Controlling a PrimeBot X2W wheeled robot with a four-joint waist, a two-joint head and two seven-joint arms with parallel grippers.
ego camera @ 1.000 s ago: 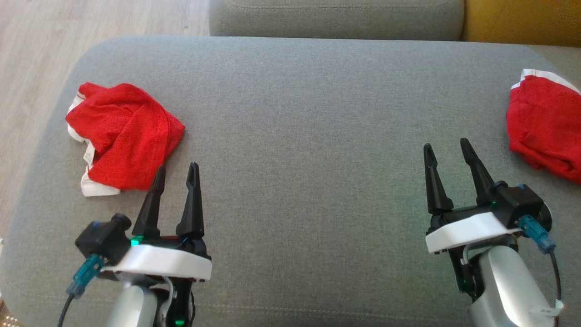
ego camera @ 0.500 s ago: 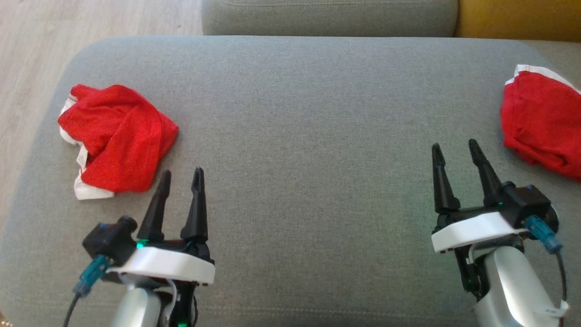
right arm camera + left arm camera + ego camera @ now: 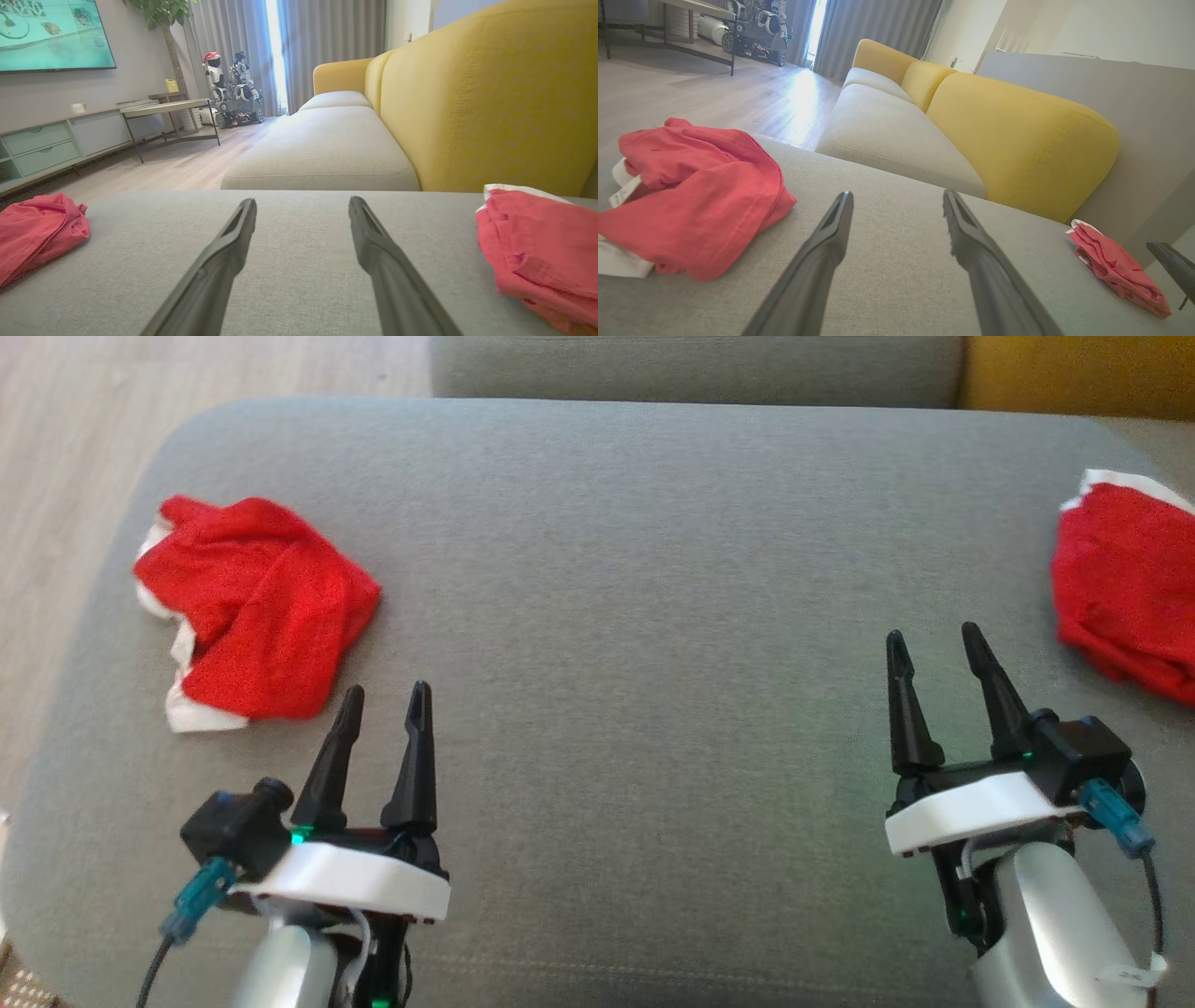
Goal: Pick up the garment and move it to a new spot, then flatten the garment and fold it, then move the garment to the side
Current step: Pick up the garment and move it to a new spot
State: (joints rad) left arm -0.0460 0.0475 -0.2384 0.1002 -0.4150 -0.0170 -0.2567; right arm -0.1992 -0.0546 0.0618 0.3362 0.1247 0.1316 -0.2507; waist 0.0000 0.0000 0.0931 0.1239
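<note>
Crumpled red jersey [image 3: 257, 607] with white panels and label, found lying at left end of grey fabric cushion [image 3: 607, 569], left pincer [image 3: 388, 689] just beside it, fingers apart, right pincer [image 3: 934, 631] likewise apart (nothing held), smaller red bundle [image 3: 1125, 607] noted far right.

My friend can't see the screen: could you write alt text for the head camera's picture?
Two open black claws, left claw and right claw, reach over a grey cushion. A crumpled red garment with white edges lies just beyond the left one; a second red bundle sits far right.
</note>
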